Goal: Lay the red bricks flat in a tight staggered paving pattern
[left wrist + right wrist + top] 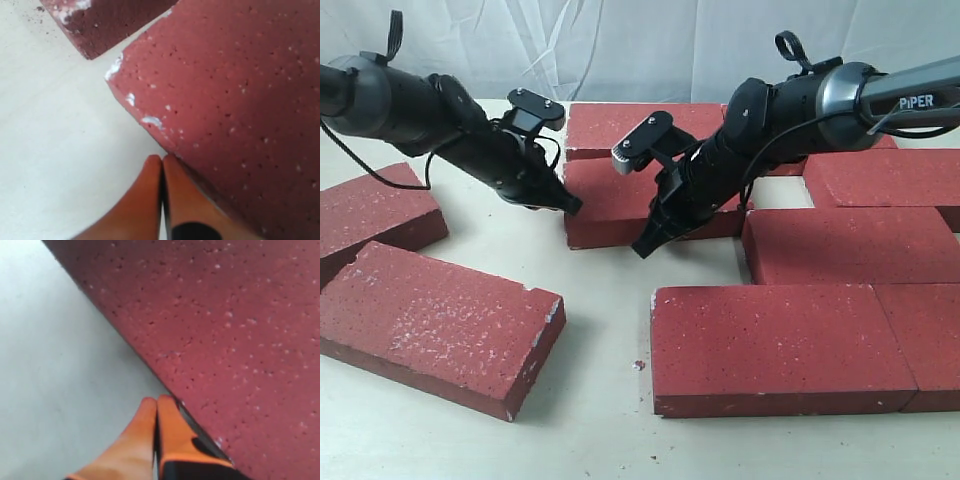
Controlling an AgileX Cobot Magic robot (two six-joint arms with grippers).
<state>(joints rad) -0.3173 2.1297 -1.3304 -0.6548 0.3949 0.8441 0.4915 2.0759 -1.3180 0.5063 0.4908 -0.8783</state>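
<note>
Well out to the left of the left pincer [570, 204] lie two bricks not yet in the pattern: a loose brick [370, 215] at the far edge and an angled brick [435, 325] nearer the camera, both flat on the table [610, 290] and well apart from the paving. The left pincer is shut tight with nothing between its fingers, and its tip sits at the left end of the middle brick [615, 205]. Its wrist view shows the closed tip [162, 162] against that brick's chipped edge [240, 90]. Just behind the pincer lies the back brick [640, 125], close against the middle one. The right pincer [644, 246] is likewise closed and empty, and its tip is set low at the front edge of the same middle brick (its wrist view has the closed tip [156, 402] right on the brick's edge [240, 315]). To its right the laid bricks [850, 245] lie flat and close together, with the front brick [780, 345] nearest the camera. A pale patch of table shows beyond the middle brick's right end. The step in hand looks like nudging, not lifting: both closed tips are squaring the middle brick into its row. The next move probably calls for a steady push of the left end back against the back brick, with the front tip stopping the brick from swinging.
</note>
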